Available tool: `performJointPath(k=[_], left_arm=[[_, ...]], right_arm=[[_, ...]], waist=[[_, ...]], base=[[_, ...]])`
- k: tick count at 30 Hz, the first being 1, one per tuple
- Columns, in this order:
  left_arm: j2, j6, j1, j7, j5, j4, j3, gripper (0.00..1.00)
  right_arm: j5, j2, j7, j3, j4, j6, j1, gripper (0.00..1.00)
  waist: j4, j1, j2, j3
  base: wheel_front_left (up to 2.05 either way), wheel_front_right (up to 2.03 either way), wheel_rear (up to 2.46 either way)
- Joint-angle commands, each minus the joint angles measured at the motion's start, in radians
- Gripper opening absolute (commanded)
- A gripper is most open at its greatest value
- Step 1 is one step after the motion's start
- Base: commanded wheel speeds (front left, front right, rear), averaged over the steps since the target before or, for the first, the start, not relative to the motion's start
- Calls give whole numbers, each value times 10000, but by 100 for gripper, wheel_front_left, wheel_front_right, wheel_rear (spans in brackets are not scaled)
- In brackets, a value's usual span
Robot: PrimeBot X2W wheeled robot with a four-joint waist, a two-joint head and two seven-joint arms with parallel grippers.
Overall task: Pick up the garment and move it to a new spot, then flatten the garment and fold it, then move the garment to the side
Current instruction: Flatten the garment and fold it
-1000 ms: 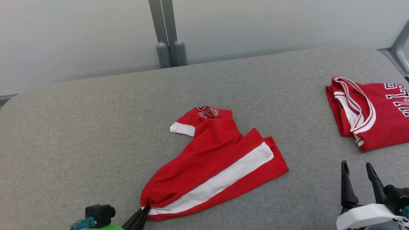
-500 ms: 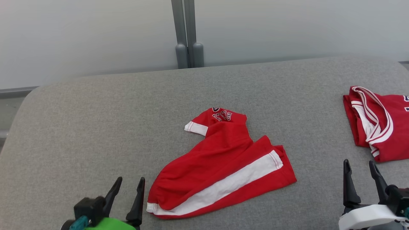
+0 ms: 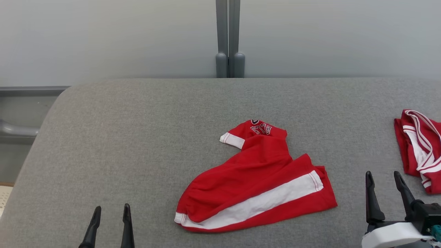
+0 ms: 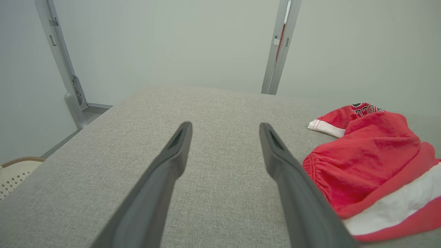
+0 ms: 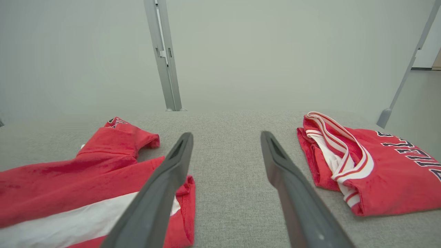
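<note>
The garment (image 3: pixel 256 179) is a pair of red shorts with a white side stripe, lying crumpled in the middle of the grey padded table (image 3: pixel 137 137). It also lies at the right of the left wrist view (image 4: pixel 372 165) and at the lower left of the right wrist view (image 5: pixel 75 186). My left gripper (image 3: pixel 112 208) stands open near the front edge, to the left of the shorts and apart from them, nothing between its fingers (image 4: pixel 175 151). My right gripper (image 3: pixel 383 174) is open at the lower right, between the two red garments.
A folded red jersey (image 3: pixel 420 148) with white trim and dark letters lies at the table's right edge, also in the right wrist view (image 5: pixel 365 165). A grey post (image 3: pixel 229 38) stands behind the table against a pale wall. A woven basket (image 4: pixel 17 172) sits beyond the table's left edge.
My left gripper opened and let go of the shorts' waistband corner, then drew away to the left. The head camera turned, shifting the whole picture to the right. The right gripper stayed open.
</note>
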Motion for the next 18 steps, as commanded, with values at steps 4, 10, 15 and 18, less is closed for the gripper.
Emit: performJointPath(k=[4, 10, 15, 18], left_arm=[[-244, -712, 71, -25, 553, 274, 387, 100], [-396, -1003, -111, -25, 772, 315, 814, 100], [-438, -1096, -91, -26, 869, 337, 896, 100], [-444, -1125, -79, -26, 822, 347, 889, 100]], right_arm=[[-256, -23, -27, 500, 225, -2, 195, 100], [-157, -28, -26, 619, 236, -2, 202, 100], [-134, -28, -26, 665, 214, -2, 185, 100], [-141, -28, -26, 676, 199, -2, 181, 100]], waist=[[336, 0, -1, -24], [403, 0, -1, -62], [359, 0, -1, -52], [339, 0, -1, -40]], base=[[0, 0, 0], [0, 0, 0], [0, 0, 0], [0, 0, 0]])
